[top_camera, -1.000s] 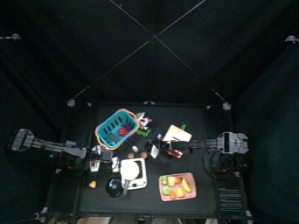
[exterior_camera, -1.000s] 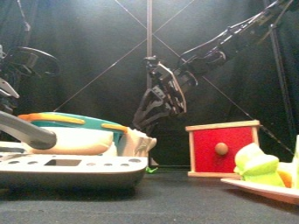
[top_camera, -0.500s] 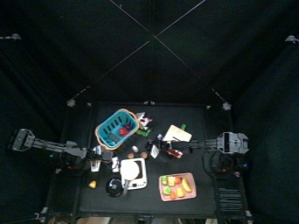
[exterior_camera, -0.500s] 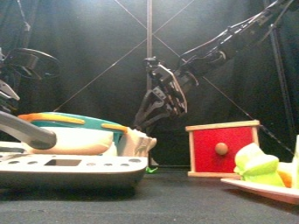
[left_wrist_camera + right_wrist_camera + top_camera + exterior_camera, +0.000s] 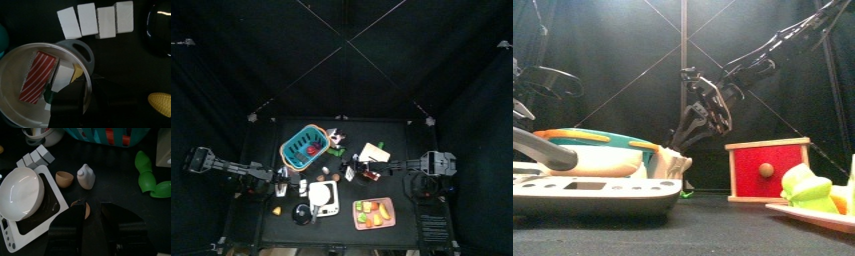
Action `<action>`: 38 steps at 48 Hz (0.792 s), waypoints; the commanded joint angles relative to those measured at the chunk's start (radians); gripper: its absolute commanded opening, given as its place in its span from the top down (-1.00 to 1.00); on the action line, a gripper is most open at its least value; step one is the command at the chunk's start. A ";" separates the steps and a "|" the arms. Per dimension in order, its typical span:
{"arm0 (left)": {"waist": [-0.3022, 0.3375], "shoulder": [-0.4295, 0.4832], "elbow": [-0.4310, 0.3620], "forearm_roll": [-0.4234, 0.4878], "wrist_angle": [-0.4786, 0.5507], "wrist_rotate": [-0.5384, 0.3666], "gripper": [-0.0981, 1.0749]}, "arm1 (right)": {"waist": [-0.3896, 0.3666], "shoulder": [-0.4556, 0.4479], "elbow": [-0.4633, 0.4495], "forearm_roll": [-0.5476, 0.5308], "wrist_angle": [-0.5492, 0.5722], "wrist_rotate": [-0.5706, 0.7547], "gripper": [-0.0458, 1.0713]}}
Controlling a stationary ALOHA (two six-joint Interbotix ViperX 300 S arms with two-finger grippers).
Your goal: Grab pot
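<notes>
The pot (image 5: 27,65) is grey with a loop handle (image 5: 80,52). It holds a red striped piece, a white piece and a yellow piece. In the left wrist view my left gripper (image 5: 83,85) hangs right over the pot's rim by the handle, and its dark jaws blend into the black table. In the top view the left gripper (image 5: 283,180) is at the table's left middle. My right gripper (image 5: 90,213) hangs open and empty above a brown egg-like piece, beside the white toy stove. It also shows in the front view (image 5: 694,115).
White blocks (image 5: 97,20), a black round dish (image 5: 160,30) and a yellow corn (image 5: 159,102) lie around the pot. A teal basket (image 5: 305,146), a red box (image 5: 767,170), green toys (image 5: 150,178) and a food tray (image 5: 374,212) crowd the table.
In the front view the left arm has sunk a little. The right gripper has shifted slightly to the right. Nothing was taken hold of.
</notes>
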 commanded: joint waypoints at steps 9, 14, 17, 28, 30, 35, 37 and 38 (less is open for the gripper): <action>-0.002 0.009 -0.034 -0.029 -0.008 -0.002 0.04 | -0.006 -0.069 0.011 -0.014 -0.003 -0.003 -0.26; -0.003 0.009 -0.035 -0.029 -0.008 0.000 0.24 | -0.011 -0.087 0.017 -0.017 -0.003 0.000 -0.26; -0.003 0.008 -0.038 -0.032 -0.003 0.000 0.35 | -0.011 -0.100 0.023 -0.017 -0.002 0.000 -0.26; -0.012 -0.011 -0.094 -0.023 0.083 0.000 0.38 | -0.014 -0.130 0.037 -0.011 0.018 0.005 -0.26; -0.012 -0.015 -0.101 -0.015 0.101 0.000 0.38 | -0.014 -0.132 0.037 -0.011 0.021 0.005 -0.26; -0.017 -0.023 -0.112 0.000 0.126 -0.002 0.38 | -0.014 -0.132 0.037 -0.011 0.025 0.005 -0.26; -0.021 -0.028 -0.115 0.002 0.127 -0.002 0.38 | -0.014 -0.132 0.037 -0.011 0.026 0.005 -0.26; -0.025 -0.029 -0.118 0.000 0.127 -0.002 0.38 | -0.014 -0.132 0.037 -0.011 0.026 0.005 -0.26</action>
